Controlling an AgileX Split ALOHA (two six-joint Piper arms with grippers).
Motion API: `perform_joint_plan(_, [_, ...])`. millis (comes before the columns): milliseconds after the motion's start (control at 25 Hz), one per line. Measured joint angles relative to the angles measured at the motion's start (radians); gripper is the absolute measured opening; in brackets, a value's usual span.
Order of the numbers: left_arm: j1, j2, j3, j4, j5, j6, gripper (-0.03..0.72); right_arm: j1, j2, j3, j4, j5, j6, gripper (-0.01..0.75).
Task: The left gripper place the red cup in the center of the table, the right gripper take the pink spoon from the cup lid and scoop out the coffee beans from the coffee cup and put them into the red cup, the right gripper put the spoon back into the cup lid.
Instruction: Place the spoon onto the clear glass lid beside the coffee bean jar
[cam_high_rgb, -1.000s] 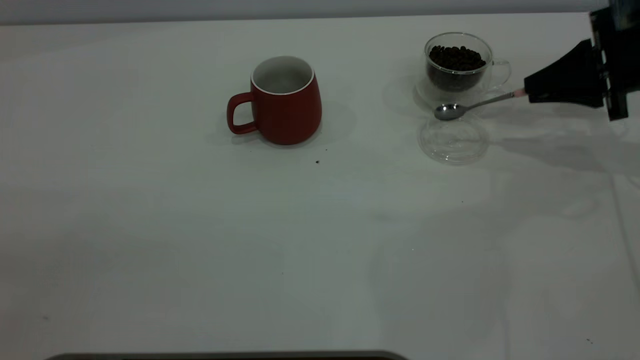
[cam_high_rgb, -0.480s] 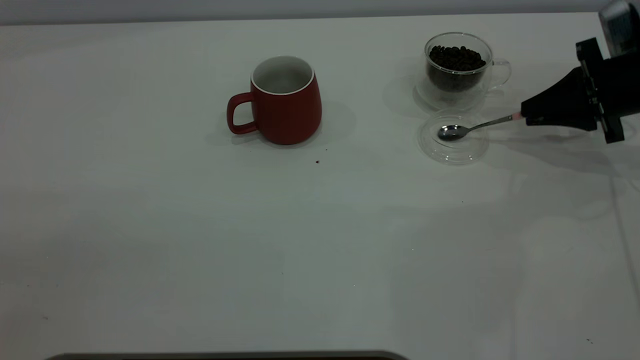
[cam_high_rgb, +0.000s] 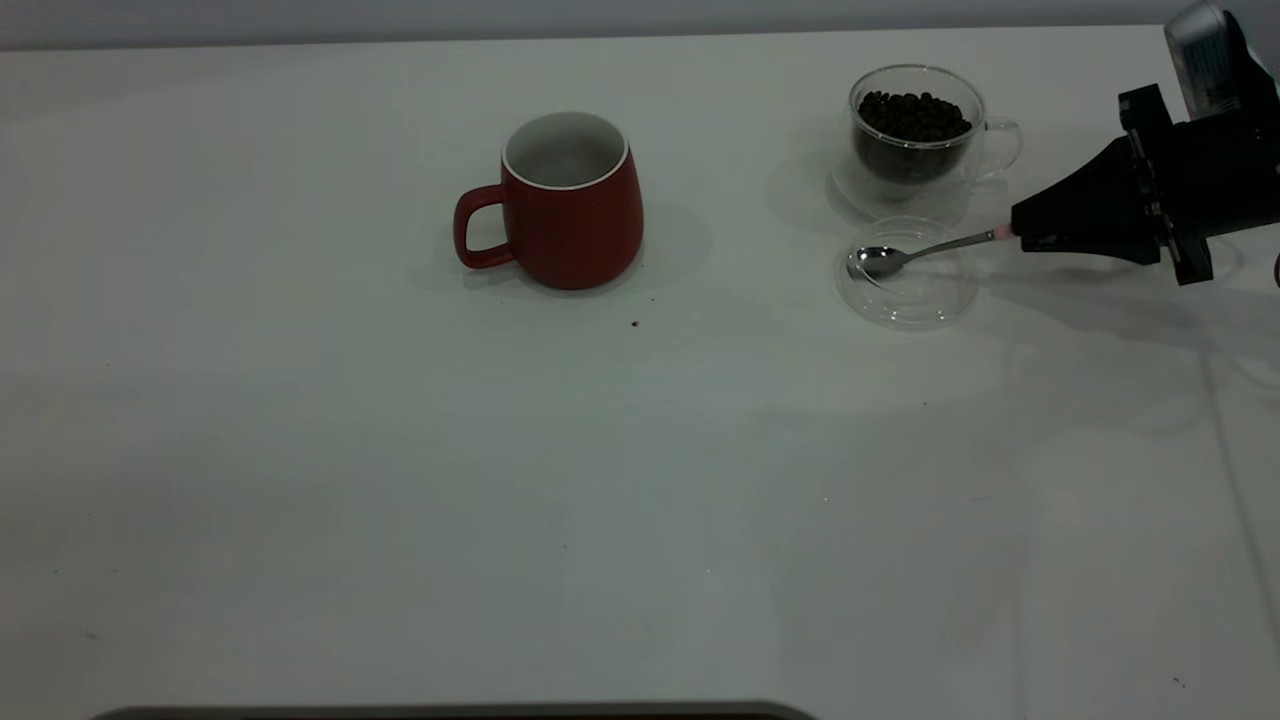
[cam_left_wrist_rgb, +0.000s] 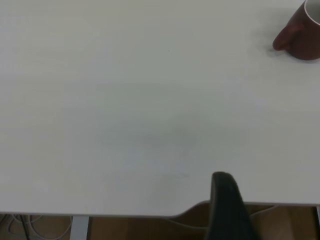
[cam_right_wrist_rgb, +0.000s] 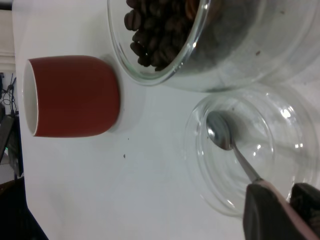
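From the exterior view, the right gripper (cam_high_rgb: 1020, 236) has its fingers clamped on the pink spoon (cam_high_rgb: 915, 253), whose bowl rests over the cup lid (cam_high_rgb: 908, 290), just in front of the coffee cup (cam_high_rgb: 916, 135). The red cup (cam_high_rgb: 560, 200) stands upright, well apart from the coffee cup.

In the left wrist view, one finger of the left gripper (cam_left_wrist_rgb: 227, 205) shows at the surface (cam_left_wrist_rgb: 125, 110) edge, far from the red cup (cam_left_wrist_rgb: 300, 32); its state cannot be told.

In the right wrist view, the spoon (cam_right_wrist_rgb: 225, 137) bowl lies inside the cup lid (cam_right_wrist_rgb: 280, 192), beside the coffee cup (cam_right_wrist_rgb: 200, 45).

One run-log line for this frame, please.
right gripper: shut on pink-handled metal spoon | bowl over clear plastic lid | red ceramic cup: centre | left gripper: out of view
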Motion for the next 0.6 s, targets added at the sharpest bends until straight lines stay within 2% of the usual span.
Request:
perform_joint_plan(360, [0.000,0.000,0.000,0.000,0.000,0.000,0.493,0.000,0.000,0.000,-0.016,-0.019,-0.060,0.487])
perform_joint_plan(480, [0.000,0.000,0.000,0.000,0.000,0.000,0.493,0.000,0.000,0.000,-0.016,-0.019,-0.092,0.540])
perform_joint_plan(600, [0.000,0.000,0.000,0.000,0.000,0.000,0.493,0.000,0.000,0.000,-0.017,-0.036,-0.123,0.562])
